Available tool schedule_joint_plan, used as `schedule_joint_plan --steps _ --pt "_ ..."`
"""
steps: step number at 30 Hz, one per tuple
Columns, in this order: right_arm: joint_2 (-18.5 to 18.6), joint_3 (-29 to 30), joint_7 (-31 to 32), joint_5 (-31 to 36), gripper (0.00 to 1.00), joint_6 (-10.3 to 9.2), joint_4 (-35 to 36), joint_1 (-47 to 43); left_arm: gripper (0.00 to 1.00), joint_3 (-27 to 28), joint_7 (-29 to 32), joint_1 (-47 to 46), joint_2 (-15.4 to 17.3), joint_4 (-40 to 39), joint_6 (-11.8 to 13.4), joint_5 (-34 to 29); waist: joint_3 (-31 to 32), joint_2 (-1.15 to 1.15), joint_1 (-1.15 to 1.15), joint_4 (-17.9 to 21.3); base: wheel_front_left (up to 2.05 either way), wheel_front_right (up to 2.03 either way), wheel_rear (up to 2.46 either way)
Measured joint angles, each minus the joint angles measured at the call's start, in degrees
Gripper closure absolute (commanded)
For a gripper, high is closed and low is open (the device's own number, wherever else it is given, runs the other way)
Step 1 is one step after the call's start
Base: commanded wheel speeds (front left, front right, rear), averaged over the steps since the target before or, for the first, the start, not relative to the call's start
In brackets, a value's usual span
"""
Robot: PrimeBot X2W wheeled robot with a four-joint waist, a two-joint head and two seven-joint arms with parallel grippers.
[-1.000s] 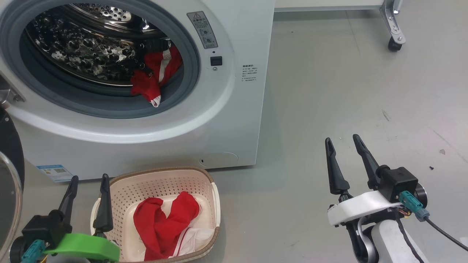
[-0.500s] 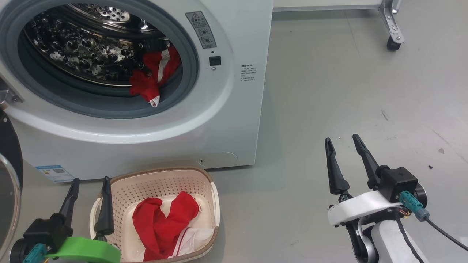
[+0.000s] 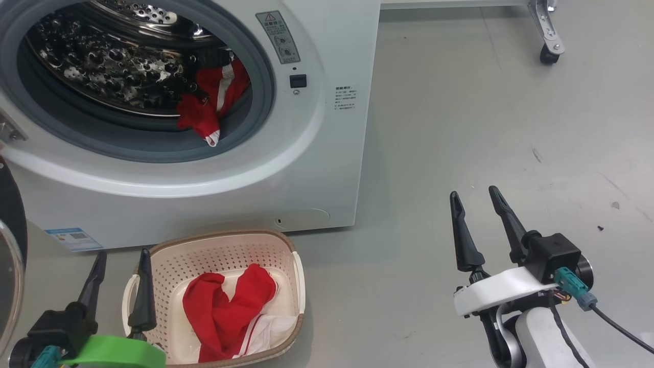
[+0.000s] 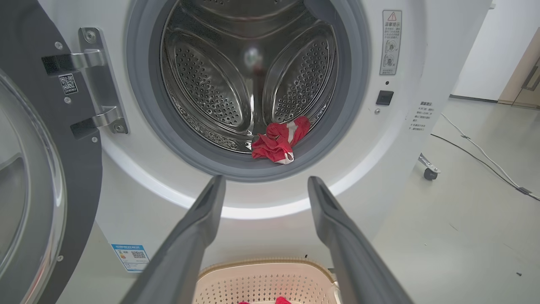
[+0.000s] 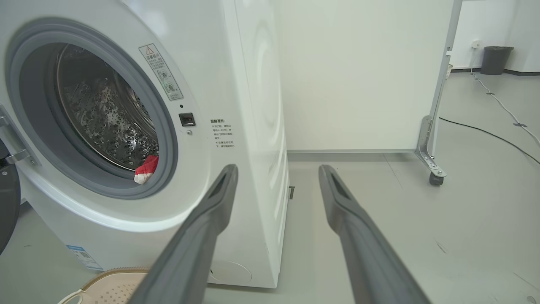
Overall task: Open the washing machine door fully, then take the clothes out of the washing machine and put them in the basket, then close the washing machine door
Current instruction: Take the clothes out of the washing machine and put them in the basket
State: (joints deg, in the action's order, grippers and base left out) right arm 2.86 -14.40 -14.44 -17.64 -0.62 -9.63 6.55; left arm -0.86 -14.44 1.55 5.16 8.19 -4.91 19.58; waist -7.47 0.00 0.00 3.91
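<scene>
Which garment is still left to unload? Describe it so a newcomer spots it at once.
Find the big white washing machine, its door open. At the lower right of its steel drum, a crumpled red garment with white trim spills onto the grey seal. The other red piece lies in the cream basket on the floor; this one sits inside the machine.

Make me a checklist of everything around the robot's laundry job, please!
Surface: grey floor, scuffed.
Job's things: washing machine with door swung open; one red garment at the drum's mouth; second red-and-white garment in the basket.
Clutter: small specks on the floor.
Grippers: left gripper and right gripper both open, empty.
Cables: wrist cable; floor cord.
Surroundings: white panel on castors; dark bin.
</scene>
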Motion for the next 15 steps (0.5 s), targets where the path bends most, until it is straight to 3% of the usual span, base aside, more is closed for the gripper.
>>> schedule_joint_plan --steps 7,15 --pt "-0.02 -1.30 0.00 0.04 0.00 0.00 0.41 0.00 0.00 0.66 0.00 0.16 0.40 -1.44 -0.42 -0.08 -1.87 0.00 0.00 0.75 0.00 0.00 0.00" --pt "-0.02 -3.14 0.00 0.08 0.00 -0.11 1.88 -0.01 0.00 0.01 0.01 -0.32 3.32 -2.74 -0.98 -1.02 -5.49 0.00 0.00 2.32 0.00 0.00 0.00"
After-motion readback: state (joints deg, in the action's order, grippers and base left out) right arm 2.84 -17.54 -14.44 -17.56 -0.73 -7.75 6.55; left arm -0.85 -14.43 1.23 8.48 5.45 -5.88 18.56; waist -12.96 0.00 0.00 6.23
